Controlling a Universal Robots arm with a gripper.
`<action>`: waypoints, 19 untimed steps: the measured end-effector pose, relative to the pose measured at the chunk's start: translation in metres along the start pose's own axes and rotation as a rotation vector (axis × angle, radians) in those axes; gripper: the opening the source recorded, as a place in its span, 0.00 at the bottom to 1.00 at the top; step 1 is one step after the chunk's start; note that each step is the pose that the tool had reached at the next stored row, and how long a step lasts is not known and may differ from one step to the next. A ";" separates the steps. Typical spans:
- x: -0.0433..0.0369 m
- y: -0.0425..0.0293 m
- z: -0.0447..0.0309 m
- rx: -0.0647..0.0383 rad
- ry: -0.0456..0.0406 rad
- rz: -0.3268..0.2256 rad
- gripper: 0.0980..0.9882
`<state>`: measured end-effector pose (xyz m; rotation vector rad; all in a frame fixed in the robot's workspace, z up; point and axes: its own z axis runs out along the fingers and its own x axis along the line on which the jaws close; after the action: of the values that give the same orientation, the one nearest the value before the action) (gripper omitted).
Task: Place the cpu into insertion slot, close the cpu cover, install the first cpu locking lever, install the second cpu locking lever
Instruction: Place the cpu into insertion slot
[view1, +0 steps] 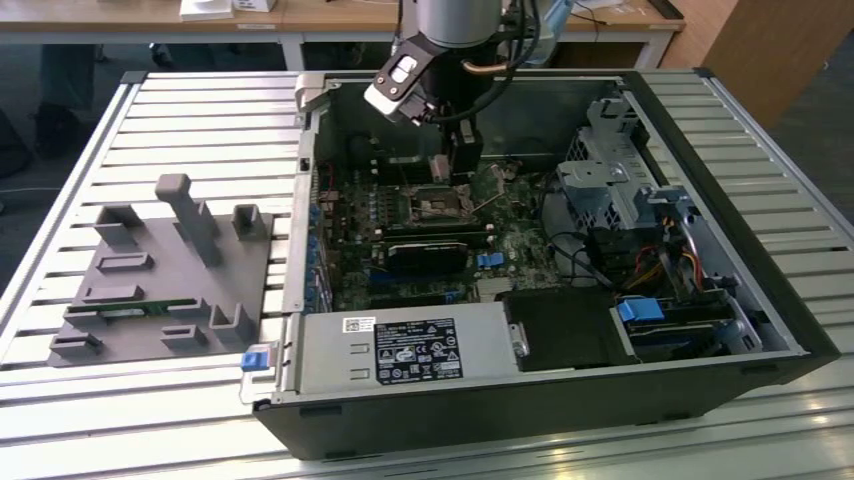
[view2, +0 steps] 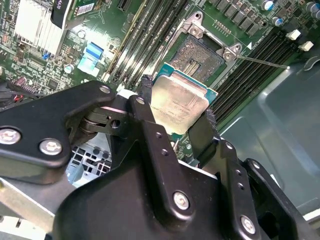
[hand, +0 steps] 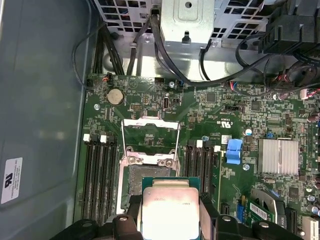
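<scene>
The gripper (view2: 176, 112) is seen down inside the open computer case (view1: 534, 400), and its jaws are clamped on the cpu (view2: 181, 97), one black finger (view2: 146, 102) pressed to each of two opposite edges. The chip is held flat, silvery top up, its green border showing at the corners. In the first wrist view the cpu (hand: 170, 210) is carried between the fingers just at the edge of the insertion slot (hand: 142, 180), overlapping its near side; whether it touches the slot cannot be told. The slot's dark centre (view2: 200, 57) is left bare, nothing seated in it. The cpu cover (hand: 150, 122) is swung open, its thin silver frame standing on the far side of the slot. A thin metal lever (view2: 262, 61) is seen sticking out from one corner of the slot, unlatched. Black memory slots (hand: 100, 170) are lined up on both sides of the slot on the green motherboard (hand: 225, 115). In the exterior view the gripper (view1: 461, 165) is poised right above the slot (view1: 434, 208), and a grey fixture (view1: 160, 270) lies on the slatted table (view1: 200, 110) to the exterior view's left of the case
</scene>
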<state>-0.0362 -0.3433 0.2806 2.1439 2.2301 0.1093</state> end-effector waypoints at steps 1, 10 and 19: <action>0.0000 0.0000 0.0003 0.000 -0.0002 0.000 0.50; 0.0019 -0.0006 0.0087 -0.001 -0.0124 0.020 0.50; 0.0044 -0.0017 0.0238 -0.001 -0.0103 0.020 0.50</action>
<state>-0.0360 -0.3386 0.2568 2.1617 2.2031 0.0996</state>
